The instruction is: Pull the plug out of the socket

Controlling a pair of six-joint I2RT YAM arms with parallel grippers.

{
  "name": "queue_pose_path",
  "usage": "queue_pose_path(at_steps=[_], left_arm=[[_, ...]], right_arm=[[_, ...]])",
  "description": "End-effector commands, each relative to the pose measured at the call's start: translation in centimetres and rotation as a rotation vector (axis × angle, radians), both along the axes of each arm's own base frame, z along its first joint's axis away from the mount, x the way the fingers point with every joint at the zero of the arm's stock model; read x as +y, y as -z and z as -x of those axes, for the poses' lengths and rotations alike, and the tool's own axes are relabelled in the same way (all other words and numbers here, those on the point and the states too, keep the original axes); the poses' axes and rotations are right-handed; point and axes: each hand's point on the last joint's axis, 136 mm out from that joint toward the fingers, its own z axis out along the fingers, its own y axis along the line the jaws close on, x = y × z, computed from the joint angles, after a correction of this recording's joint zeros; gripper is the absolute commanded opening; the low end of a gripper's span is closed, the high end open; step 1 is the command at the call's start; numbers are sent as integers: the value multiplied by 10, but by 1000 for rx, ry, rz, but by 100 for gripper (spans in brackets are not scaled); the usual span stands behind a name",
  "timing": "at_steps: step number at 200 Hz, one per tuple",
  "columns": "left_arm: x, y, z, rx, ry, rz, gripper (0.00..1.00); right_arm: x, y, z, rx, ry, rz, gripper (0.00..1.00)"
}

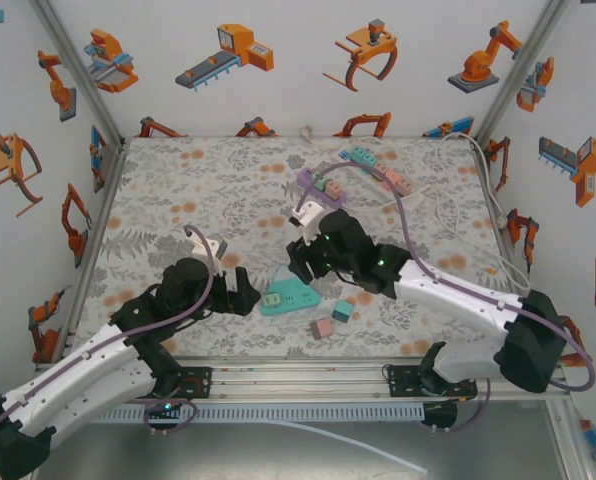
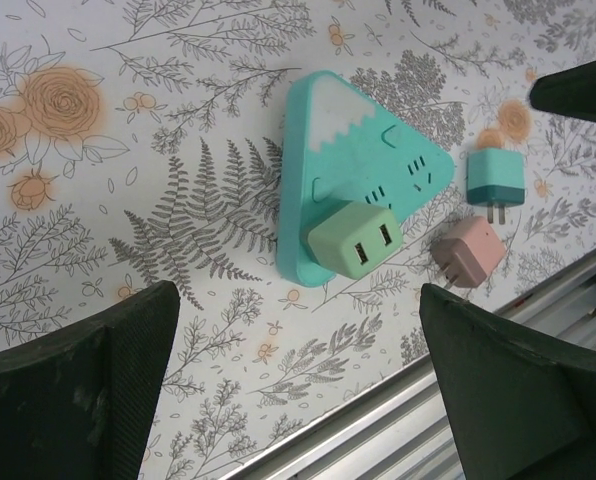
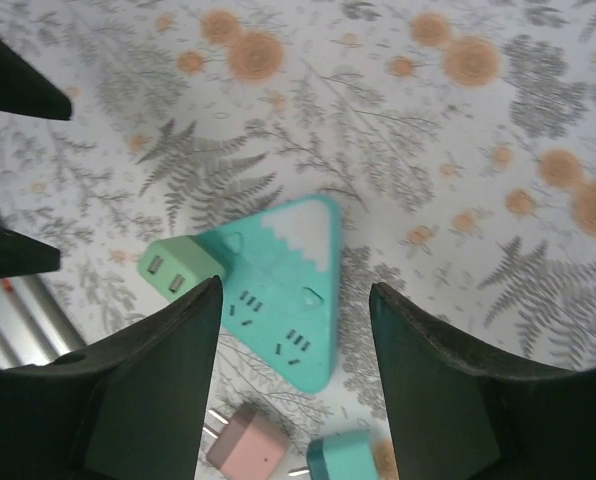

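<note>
- Rail [image 1: 308, 372]: bare aluminium extrusion along near table edge.
- Pink plug [image 2: 468, 250] & teal plug [image 2: 494, 180]: small rounded plastic cubes w/ two metal prongs each. Both lie loose just beside the socket, not touching it, so prob. already out.
- Socket [image 2: 363, 160]: near-centre of table, between the two grippers. Teal plastic triangle, rounded corners, white jagged "snow" tip, smooth matte finish, slot pairs on top face.
- Green plug [image 2: 356, 240]: pale green, boxy, two USB ports. Seated in socket at the edge on L gripper's side. Not pulled yet, so this is the part left to do.
- L gripper [image 1: 244, 290]: jaws wide, empty, just left of socket. Dark pads w/ fine ribbing.
- R gripper [image 3: 296, 300]: jaws part-way apart, holding nothing. Over socket, no contact as far as seen.
- Table [image 1: 178, 190]: flat printed cover, grey ferns, orange flowers.
- Strip [image 1: 313, 182]: far side, purple, carries small pastel plugs, thin cable nearby.
</note>
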Motion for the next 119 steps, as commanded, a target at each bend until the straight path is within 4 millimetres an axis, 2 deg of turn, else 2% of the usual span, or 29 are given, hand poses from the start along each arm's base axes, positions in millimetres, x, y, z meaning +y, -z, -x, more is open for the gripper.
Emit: queue_pose_path(at_steps=[1, 38, 65, 119], left_arm=[[0, -12, -1, -8, 3, -7, 97], [11, -9, -5, 13, -72, 21, 97], [17, -5, -5, 45, -102, 64, 97], [27, 2, -2, 65, -138, 71, 97]], right_arm=[[25, -6, 31, 58, -219, -70, 56], [40, -2, 59, -64, -474, -86, 58], [48, 14, 79, -228, -663, -63, 63], [60, 61, 84, -345, -811, 48, 63]])
